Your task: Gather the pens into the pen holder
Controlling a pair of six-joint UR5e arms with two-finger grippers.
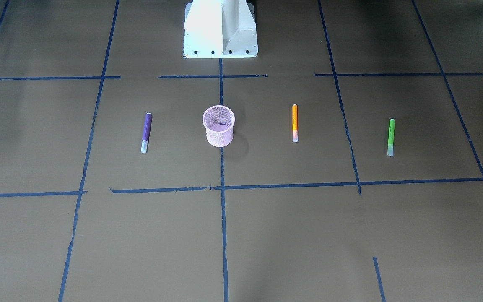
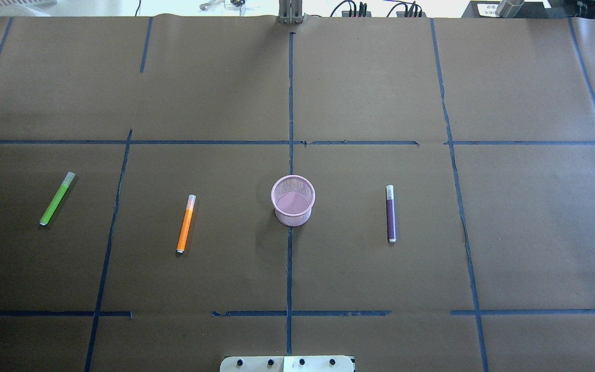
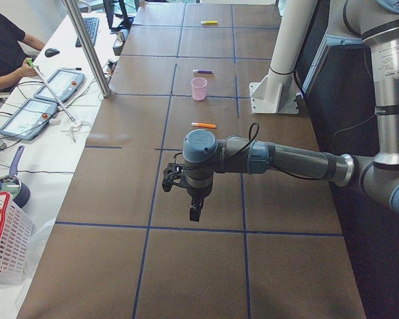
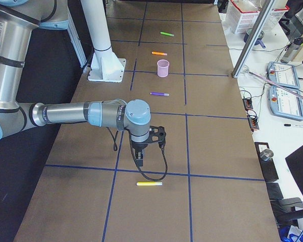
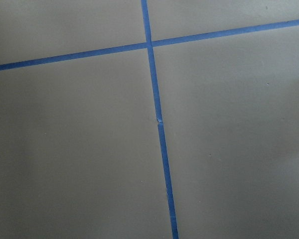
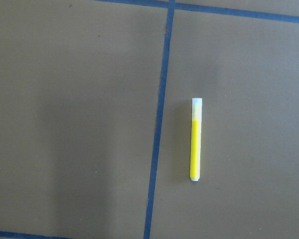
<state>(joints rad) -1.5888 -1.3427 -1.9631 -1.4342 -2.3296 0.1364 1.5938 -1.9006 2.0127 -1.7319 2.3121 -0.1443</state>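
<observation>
- Left gripper (image 3: 195, 213) and right gripper (image 4: 139, 160) hang above the table (image 2: 380, 77); open or closed: cannot tell.
- Small pink wire-mesh pen holder (image 2: 292, 217) stands upright, mid-table.
- Slim purple pen (image 2: 390, 214), orange pen (image 2: 186, 223) and green pen (image 2: 57, 198) lie flat, apart from it; yellow pen (image 6: 195, 139) lies near the right gripper.

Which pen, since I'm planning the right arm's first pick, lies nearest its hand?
The yellow pen, lying alone near the right hand; the purple pen, orange pen and green pen lie far off.
</observation>
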